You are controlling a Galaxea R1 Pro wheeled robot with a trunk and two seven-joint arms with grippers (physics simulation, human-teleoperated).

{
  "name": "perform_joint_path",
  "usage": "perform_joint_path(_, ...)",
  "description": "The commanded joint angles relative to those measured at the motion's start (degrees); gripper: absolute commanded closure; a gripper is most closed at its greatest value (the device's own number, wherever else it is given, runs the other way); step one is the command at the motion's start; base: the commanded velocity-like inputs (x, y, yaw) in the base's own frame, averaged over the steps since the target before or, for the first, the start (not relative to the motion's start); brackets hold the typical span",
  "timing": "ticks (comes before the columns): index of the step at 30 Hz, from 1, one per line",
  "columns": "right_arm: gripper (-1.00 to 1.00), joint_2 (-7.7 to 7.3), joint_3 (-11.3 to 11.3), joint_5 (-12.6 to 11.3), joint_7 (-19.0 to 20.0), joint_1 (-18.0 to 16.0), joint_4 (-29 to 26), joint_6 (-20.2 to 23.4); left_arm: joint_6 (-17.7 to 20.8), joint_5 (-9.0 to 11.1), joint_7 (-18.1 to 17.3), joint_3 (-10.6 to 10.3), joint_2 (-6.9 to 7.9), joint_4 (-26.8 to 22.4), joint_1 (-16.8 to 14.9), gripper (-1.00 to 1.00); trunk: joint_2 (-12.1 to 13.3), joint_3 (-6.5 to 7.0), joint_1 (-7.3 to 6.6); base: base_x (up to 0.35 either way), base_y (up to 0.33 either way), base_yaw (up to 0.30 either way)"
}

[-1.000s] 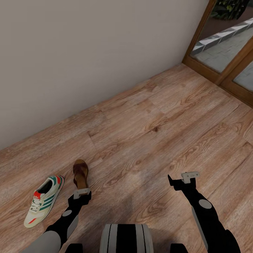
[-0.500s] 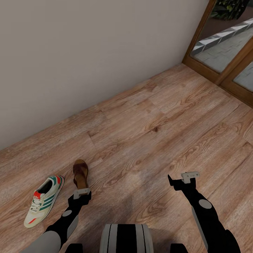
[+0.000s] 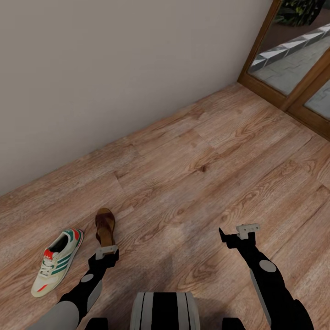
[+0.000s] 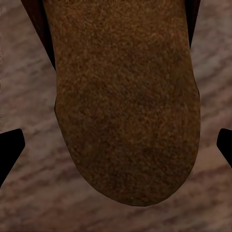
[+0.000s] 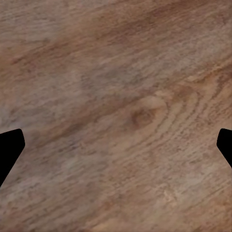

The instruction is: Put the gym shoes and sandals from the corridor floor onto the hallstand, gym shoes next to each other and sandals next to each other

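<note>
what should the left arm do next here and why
Probably lower the left gripper straight down onto the sandal. The left wrist view shows its tan footbed centred between the wide-open fingertips, and it lies on the floor next to a gym shoe.

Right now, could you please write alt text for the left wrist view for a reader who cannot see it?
A dark brown sandal with a tan footbed, seen close from above, lies on the wood-grain corridor floor, its rounded end between the left gripper's two black fingertips, which stand wide apart at the picture's edges.
</note>
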Motion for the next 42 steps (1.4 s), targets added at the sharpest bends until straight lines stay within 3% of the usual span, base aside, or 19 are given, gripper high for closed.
perform_joint_path(1,-1.0,0.02,-0.1,0.6,0.4,0.0,-0.1,0.3,-0.2,-0.6,0.1,0.3,-0.01,0.1,0.0,-1.0,0.0,-0.03,-0.01,0.041,0.0,0.0)
perform_joint_path(20,-1.0,0.02,-0.1,0.6,0.4,0.0,-0.1,0.3,-0.7,-0.6,0.1,0.5,-0.04,0.1,0.0,-1.0,0.0,-0.03,-0.01,0.021,0.0,0.0)
perform_joint_path(21,-1.0,0.02,-0.1,0.6,0.4,0.0,-0.1,0.3,-1.0,-0.6,0.1,0.5,-0.05,0.1,0.0,1.0,0.0,-0.03,-0.01,0.001,0.0,0.0)
perform_joint_path(25,-1.0,0.01,-0.1,0.6,0.4,0.0,-0.1,0.3,-2.8,-0.4,0.1,0.5,-0.08,0.1,0.0,1.0,0.0,-0.03,-0.01,0.0,0.0,0.0)
perform_joint_path(42,-1.0,0.02,-0.1,0.6,0.4,0.0,-0.1,0.3,-3.3,-0.2,0.1,0.3,-0.09,0.1,0.1,1.0,0.0,-0.03,-0.01,0.0,0.0,0.0)
